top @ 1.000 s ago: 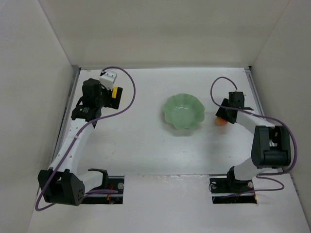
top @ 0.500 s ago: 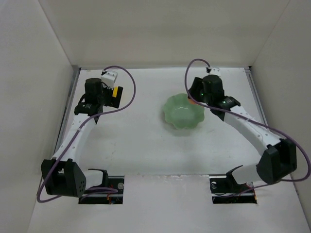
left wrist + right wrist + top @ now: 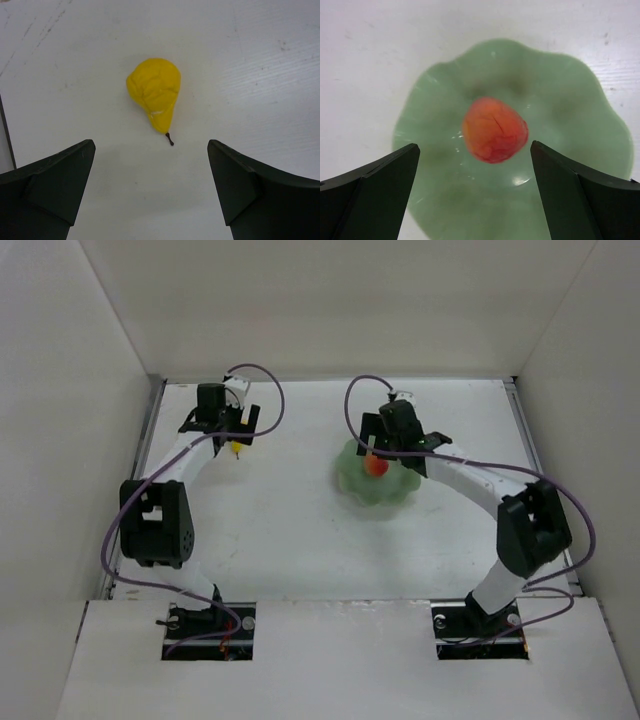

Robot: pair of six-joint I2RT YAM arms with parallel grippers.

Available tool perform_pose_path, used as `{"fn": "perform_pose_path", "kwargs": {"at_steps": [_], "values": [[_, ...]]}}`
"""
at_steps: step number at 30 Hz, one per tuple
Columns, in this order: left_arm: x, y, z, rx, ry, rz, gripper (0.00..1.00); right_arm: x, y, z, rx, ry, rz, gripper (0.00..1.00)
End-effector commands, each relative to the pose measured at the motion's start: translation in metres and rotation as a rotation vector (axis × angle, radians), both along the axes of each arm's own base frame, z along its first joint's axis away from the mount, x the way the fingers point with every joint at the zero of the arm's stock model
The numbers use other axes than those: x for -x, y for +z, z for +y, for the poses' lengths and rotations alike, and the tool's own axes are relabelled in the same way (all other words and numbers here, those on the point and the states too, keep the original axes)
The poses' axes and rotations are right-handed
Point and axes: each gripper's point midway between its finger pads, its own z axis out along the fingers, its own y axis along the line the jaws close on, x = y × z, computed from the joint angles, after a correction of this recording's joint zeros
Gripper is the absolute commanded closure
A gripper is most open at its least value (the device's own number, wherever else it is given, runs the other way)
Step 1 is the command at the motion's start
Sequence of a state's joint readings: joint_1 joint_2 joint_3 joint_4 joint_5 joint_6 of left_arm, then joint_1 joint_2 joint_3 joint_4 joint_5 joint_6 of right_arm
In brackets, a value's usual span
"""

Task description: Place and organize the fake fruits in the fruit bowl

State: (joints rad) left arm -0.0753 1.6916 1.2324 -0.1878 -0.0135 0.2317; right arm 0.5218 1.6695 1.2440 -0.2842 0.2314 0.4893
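step: pear pickup, judged | left tool point(image 3: 151, 145) wide open, empty, over yellow pear point(image 3: 155, 92) on far-left bench point(image 3: 260, 60) | right tool point(image 3: 473, 147) open, empty, above peach point(image 3: 495, 130) in green bowl point(image 3: 560, 85) | next: lower, close on yellow pear

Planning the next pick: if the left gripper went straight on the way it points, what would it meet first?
Probably the yellow pear, lying on the table ahead of the open left gripper, though depth is unclear from the wrist view.

The white table point(image 3: 300, 540) bears the yellow pear point(image 3: 154, 95) far left and the green fruit bowl point(image 3: 580, 100), well apart
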Motion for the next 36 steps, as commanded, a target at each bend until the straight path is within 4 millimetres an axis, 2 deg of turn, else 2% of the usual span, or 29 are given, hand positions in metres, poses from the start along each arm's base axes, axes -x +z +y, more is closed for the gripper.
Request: {"fn": "perform_pose_path", "kwargs": {"at_steps": [1, 4, 7, 12, 14, 15, 16, 18, 20, 21, 22, 24, 26, 27, 28, 30, 31, 33, 34, 36], "values": [[-0.055, 0.028, 0.003, 0.005, 0.052, -0.140, 0.00, 0.008, 0.070, 0.004, -0.079, 0.012, -0.161, 0.00], [-0.077, 0.007, 0.006, -0.007, 0.068, -0.105, 0.00, 0.025, 0.084, -0.004, -0.089, 0.011, -0.193, 0.00], [-0.090, -0.013, 0.008, -0.010, 0.063, -0.075, 0.00, 0.040, 0.099, -0.021, -0.098, -0.022, -0.226, 0.00], [-0.092, -0.049, 0.003, -0.013, 0.027, 0.003, 0.00, 0.061, 0.122, -0.049, -0.102, -0.087, -0.275, 0.00], [-0.091, -0.058, -0.001, -0.001, 0.004, 0.027, 0.05, 0.065, 0.131, -0.063, -0.095, -0.119, -0.295, 0.00], [-0.091, -0.060, -0.003, 0.002, -0.005, 0.034, 0.09, 0.067, 0.134, -0.067, -0.094, -0.128, -0.302, 0.00], [-0.090, -0.064, -0.004, 0.004, -0.013, 0.042, 0.19, 0.068, 0.138, -0.071, -0.093, -0.139, -0.312, 0.00], [-0.092, -0.064, -0.003, 0.003, -0.010, 0.040, 0.48, 0.072, 0.147, -0.078, -0.096, -0.156, -0.338, 0.00], [-0.090, -0.047, -0.005, 0.001, -0.012, 0.008, 0.71, 0.075, 0.154, -0.084, -0.101, -0.169, -0.358, 0.00], [-0.086, -0.032, -0.012, -0.005, -0.029, -0.017, 0.79, 0.078, 0.155, -0.087, -0.105, -0.175, -0.363, 0.00], [-0.083, -0.023, -0.018, -0.009, -0.045, -0.032, 0.82, 0.080, 0.155, -0.088, -0.106, -0.177, -0.365, 0.00], [-0.064, 0.029, -0.058, -0.035, -0.144, -0.141, 0.89, 0.085, 0.152, -0.092, -0.111, -0.185, -0.367, 0.00], [-0.044, 0.071, -0.092, -0.039, -0.228, -0.236, 0.93, 0.090, 0.147, -0.097, -0.112, -0.200, -0.365, 0.00], [-0.030, 0.096, -0.117, -0.030, -0.284, -0.284, 0.94, 0.094, 0.143, -0.100, -0.115, -0.212, -0.362, 0.00], [-0.021, 0.109, -0.135, -0.026, -0.322, -0.298, 0.94, 0.097, 0.138, -0.102, -0.119, -0.220, -0.358, 0.00], [-0.003, 0.116, -0.173, -0.004, -0.402, -0.257, 0.95, 0.103, 0.128, -0.104, -0.134, -0.233, -0.343, 0.00], [0.006, 0.114, -0.196, 0.020, -0.445, -0.224, 0.94, 0.106, 0.123, -0.104, -0.144, -0.238, -0.335, 0.00], [0.018, 0.108, -0.230, 0.059, -0.506, -0.187, 0.94, 0.111, 0.116, -0.106, -0.160, -0.251, -0.324, 0.00], [0.029, 0.101, -0.263, 0.089, -0.561, -0.160, 0.93, 0.115, 0.112, -0.109, -0.172, -0.265, -0.320, 0.00], [0.045, 0.091, -0.314, 0.121, -0.639, -0.130, 0.91, 0.123, 0.110, -0.121, -0.188, -0.324, -0.321, 0.00]]}}
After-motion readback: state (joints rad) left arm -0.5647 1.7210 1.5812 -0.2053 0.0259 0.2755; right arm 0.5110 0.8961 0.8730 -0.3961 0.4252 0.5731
